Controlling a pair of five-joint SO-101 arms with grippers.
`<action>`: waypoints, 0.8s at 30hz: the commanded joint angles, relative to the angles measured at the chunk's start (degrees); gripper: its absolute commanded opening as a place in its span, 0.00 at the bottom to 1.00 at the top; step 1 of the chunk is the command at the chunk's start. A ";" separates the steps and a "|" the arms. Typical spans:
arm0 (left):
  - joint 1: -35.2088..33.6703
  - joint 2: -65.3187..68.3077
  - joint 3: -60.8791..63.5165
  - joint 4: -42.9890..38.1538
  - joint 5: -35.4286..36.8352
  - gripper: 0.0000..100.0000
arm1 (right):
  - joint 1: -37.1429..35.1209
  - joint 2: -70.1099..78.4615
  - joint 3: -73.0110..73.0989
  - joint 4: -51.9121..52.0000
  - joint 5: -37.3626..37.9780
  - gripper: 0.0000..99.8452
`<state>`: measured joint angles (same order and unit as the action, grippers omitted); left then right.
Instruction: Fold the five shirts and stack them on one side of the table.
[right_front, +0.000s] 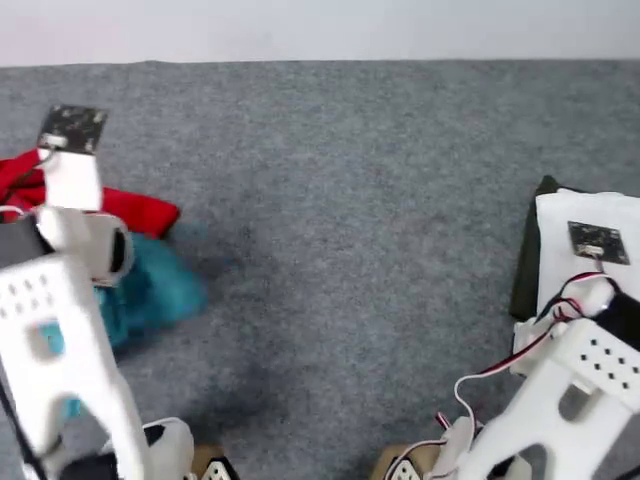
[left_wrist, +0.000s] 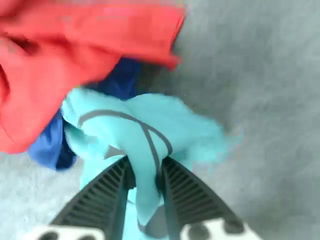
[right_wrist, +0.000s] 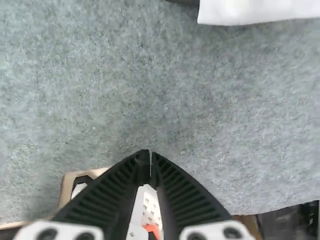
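At the left edge of the table a red shirt (right_front: 140, 210) lies crumpled, and in the left wrist view a blue shirt (left_wrist: 50, 145) shows from beneath it. Just beside them, nearer the arms, sits a bunched teal shirt (right_front: 165, 290), touching the red one. The left arm (right_front: 60, 320) stands over this heap, and the left gripper (left_wrist: 146, 162) is clenched on a raised fold of the teal shirt, the cloth pinched between its two black fingers (left_wrist: 107, 187). The middle of the table is bare grey felt (right_front: 350, 200). At the right edge a folded white shirt (right_front: 585, 240) lies flat on top of a dark shirt (right_front: 526, 265), whose edge sticks out on the side toward the middle of the table. The right arm (right_front: 570, 385) stands at the near end of this stack, and the right gripper (right_wrist: 150, 156) hangs above the felt near the white shirt, its fingers pressed together with nothing between them.
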<state>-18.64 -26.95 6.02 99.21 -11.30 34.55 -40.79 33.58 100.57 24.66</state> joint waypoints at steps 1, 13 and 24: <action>8.88 -9.58 -2.07 1.14 6.24 0.00 | -0.40 -2.42 -0.35 2.33 4.31 0.01; 32.44 -13.10 -7.78 -2.29 2.11 0.00 | -0.13 -7.34 0.88 2.51 7.56 0.01; 34.81 -3.34 -14.55 -13.80 1.14 0.00 | -0.48 -11.56 2.55 2.24 7.82 0.01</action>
<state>16.09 -33.10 -6.37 88.13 -9.71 34.55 -51.16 36.48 100.57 31.78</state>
